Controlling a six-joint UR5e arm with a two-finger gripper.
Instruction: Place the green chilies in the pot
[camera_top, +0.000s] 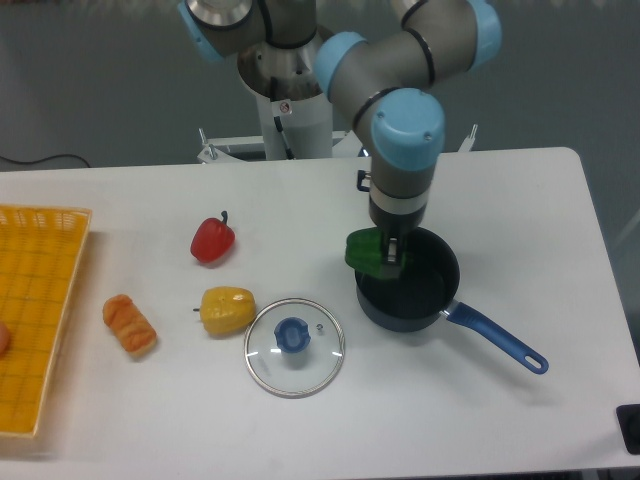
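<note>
The gripper (391, 256) hangs straight down from the arm and is closed on the green chilies (366, 252), a chunky glossy green pepper that it holds in the air. The pepper sits over the left rim of the pot (421, 296), partly above the dark inside and partly above the rim's outer edge, and it does not rest on the bottom. The pot stands on the white desk (520, 210) right of centre, with its long blue handle (497, 337) pointing toward the lower right. Just left of the pot and nearer the front edge lies a round glass lid (294, 347) with a blue knob at its centre; lid and pot are close but apart. Left of the lid, just beside its rim, lies a yellow pepper (227, 310), and above that, farther back on the desk, a red pepper (212, 240) with a dark stem. Farther left lies an orange, ridged toy that looks like a bread roll (130, 324). At the left edge of the desk lies a yellow basket (40, 300), cut off by the frame; a small reddish thing shows at its far left, too little of it to name.
</note>
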